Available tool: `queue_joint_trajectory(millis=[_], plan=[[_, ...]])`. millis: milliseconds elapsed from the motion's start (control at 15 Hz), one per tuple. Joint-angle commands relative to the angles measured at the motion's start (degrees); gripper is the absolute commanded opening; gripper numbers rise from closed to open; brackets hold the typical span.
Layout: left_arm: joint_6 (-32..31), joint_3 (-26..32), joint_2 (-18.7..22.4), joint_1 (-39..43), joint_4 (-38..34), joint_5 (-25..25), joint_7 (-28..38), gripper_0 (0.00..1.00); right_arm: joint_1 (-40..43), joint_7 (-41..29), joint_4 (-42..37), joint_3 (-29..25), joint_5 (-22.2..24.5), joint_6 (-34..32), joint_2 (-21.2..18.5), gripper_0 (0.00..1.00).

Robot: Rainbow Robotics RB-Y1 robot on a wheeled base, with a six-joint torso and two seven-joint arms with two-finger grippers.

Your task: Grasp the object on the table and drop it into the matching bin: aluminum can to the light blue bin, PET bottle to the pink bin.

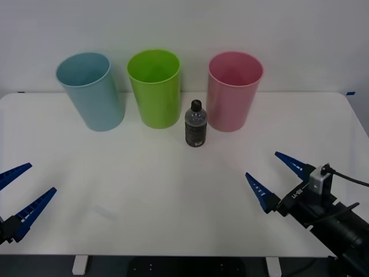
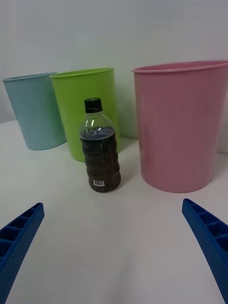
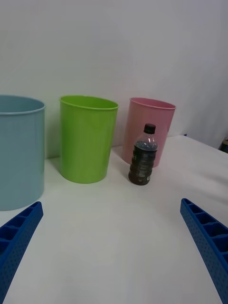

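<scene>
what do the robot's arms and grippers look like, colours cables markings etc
Both grippers have two long blue ribbed fingers tapering to points: the left gripper and the right gripper. The right arm is black, with a small grey-white box on the wrist, a black cable running off it and white lettering on the mount.

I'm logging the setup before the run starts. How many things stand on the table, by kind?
Bins: 3, light blue bin, green bin, pink bin
Bottles: 1, bottle
Cans: 0
Total: 4 on the table
</scene>
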Motion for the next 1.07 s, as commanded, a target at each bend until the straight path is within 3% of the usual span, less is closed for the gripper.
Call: queue_joint_trajectory(millis=[67, 200, 533, 1067], plan=[[0.0, 0.0, 0.0, 0.0, 0.0, 0.0, 0.0, 1.0, -0.8, 0.3, 0.0, 2.9, 0.4, 4.2, 0.3, 1.0], [0.0, 0.0, 0.0, 0.0, 0.0, 0.0, 0.0, 1.0, -1.5, 0.6, 0.0, 5.1, 0.9, 7.7, 0.8, 1.0], [0.0, 0.0, 0.0, 0.0, 0.0, 0.0, 0.0, 1.0, -3.0, 0.2, 0.0, 6.3, 6.9, 12.3, 5.1, 1.0], [0.0, 0.0, 0.0, 0.0, 0.0, 0.0, 0.0, 1.0, -5.4, 0.5, 0.0, 16.4, 7.4, 26.8, 5.7, 1.0]])
